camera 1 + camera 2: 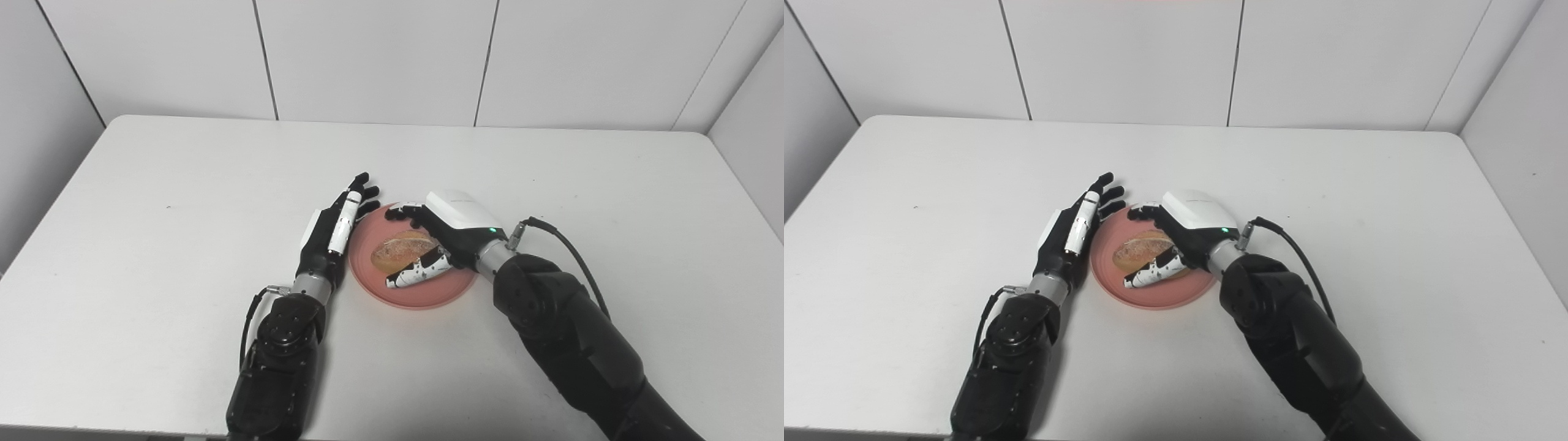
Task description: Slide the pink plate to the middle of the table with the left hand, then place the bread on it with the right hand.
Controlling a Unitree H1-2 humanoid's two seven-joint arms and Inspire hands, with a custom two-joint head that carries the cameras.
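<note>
The pink plate [422, 294] lies near the middle of the white table. The brown bread roll [401, 248] rests on it. My right hand [441, 236] reaches over the plate from the right. Its fingers [404, 212] curl round the far side of the bread and its thumb [419, 271] lies along the near side, but it is open around the bread. My left hand [337, 229] is open and empty. It is held on its edge with its fingers stretched out, right beside the plate's left rim. The same scene shows in the right eye view, with the bread [1142, 248] on the plate [1164, 297].
The white table [184, 184] is bounded by white wall panels at the back and sides. A black cable [569, 245] loops from my right wrist over the table to the right of the plate.
</note>
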